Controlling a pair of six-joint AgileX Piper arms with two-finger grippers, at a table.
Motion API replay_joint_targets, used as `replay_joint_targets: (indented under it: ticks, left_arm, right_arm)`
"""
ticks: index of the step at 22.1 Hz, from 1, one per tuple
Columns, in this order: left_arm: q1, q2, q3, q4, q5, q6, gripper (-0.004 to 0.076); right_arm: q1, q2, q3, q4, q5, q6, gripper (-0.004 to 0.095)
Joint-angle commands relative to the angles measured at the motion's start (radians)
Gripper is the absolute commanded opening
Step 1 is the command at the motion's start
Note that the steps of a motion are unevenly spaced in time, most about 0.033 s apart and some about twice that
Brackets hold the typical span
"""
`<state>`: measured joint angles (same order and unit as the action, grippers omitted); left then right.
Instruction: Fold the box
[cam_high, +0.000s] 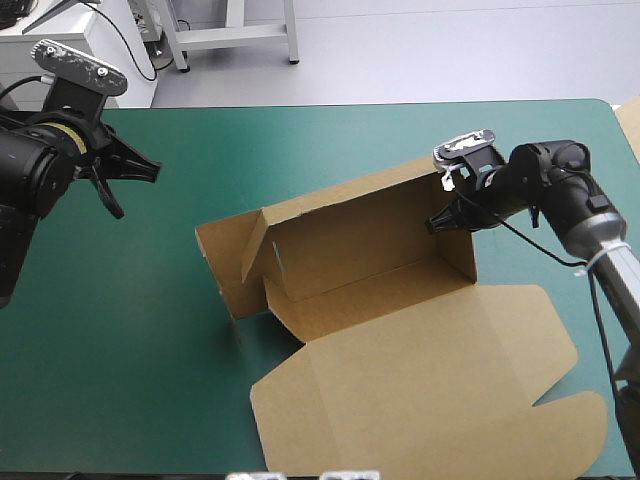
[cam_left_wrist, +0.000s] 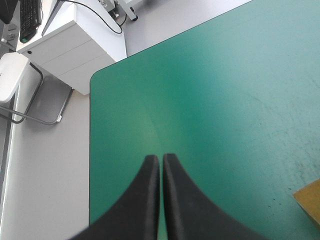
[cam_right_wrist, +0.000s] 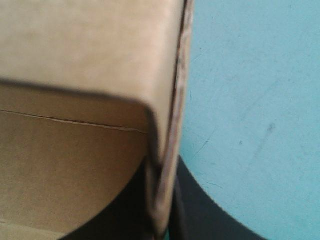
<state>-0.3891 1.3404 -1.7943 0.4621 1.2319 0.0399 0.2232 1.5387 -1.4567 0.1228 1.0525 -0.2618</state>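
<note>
We note the right gripper (cam_high: 436, 224) clamped on the box (cam_high: 400, 320) end wall, centre-right of the frame; the left gripper (cam_high: 145, 172), upper left, is closed on nothing.

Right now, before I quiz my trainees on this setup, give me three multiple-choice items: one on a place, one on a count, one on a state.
1. Where does the right claw grip the box? A its right end wall; B its flat lid; C its left end wall.
2. How many claws touch the box? A none; B one; C two.
3. How is the lid? A standing upright; B lying flat; C torn off.
Answers: 1 A, that wall sits pinched in it. 2 B, the left claw hangs over bare table. 3 B, it spreads flat toward the near edge.
</note>
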Motion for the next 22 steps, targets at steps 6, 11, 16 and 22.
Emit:
replay_joint_targets:
  ticks: [6, 11, 16, 22]
  left_arm:
    - [0.002, -0.029, -0.030, 0.016, -0.069, -0.054, 0.0007]
    - [0.002, -0.020, -0.030, -0.036, -0.063, -0.054, 0.0007]
    - [0.002, -0.011, -0.020, -0.034, -0.047, -0.054, 0.0007]
    - [0.002, -0.011, -0.015, -0.022, -0.070, -0.072, 0.0007]
  right_arm:
    - [-0.004, 0.186, -0.152, 0.012, -0.008, 0.051, -0.0021]
    - [-0.004, 0.330, -0.352, 0.012, -0.012, 0.066, 0.0036]
    - [-0.004, 0.342, -0.513, 0.018, 0.072, -0.010, 0.0610]
    - [-0.004, 0.299, -0.677, 0.023, 0.193, -0.025, 0.0767]
